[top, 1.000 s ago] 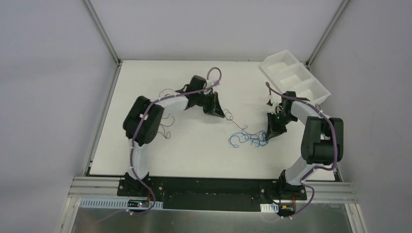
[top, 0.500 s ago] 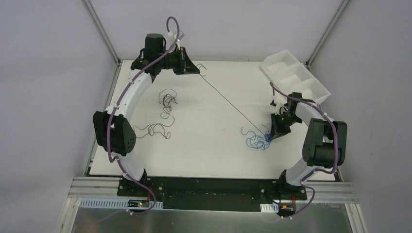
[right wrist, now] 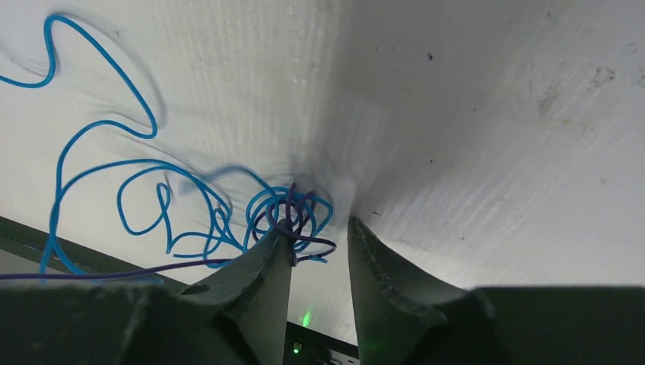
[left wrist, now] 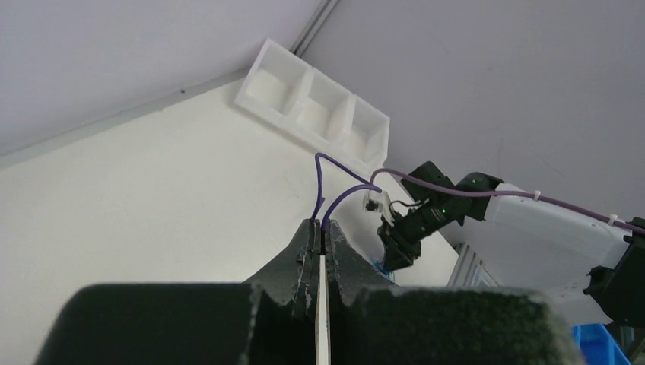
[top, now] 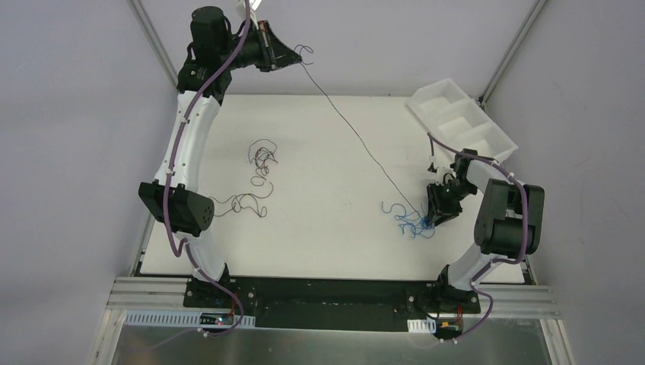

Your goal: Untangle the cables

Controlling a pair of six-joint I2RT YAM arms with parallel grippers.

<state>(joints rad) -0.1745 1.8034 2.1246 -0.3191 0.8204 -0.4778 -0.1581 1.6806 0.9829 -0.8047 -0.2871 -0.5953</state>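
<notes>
We had raised the left gripper (top: pixel 287 52) high, clamped on the dark wire (top: pixel 357 137), drawing it taut; the right gripper (right wrist: pixel 319 228) parted narrowly over the blue wire (right wrist: pixel 137 182) on the table (top: pixel 319 228), likely letting them slip apart

Where the left claw (left wrist: pixel 320 228) pinches the dark wire (top: pixel 358 138), the strand vanishes between its fingers. By the right claw (right wrist: pixel 319 226), one finger half hides the knot (right wrist: pixel 294 215), and the blue wire (right wrist: pixel 262 205) runs off the left edge. From above, the knot's crossings are too small to tell.
</notes>
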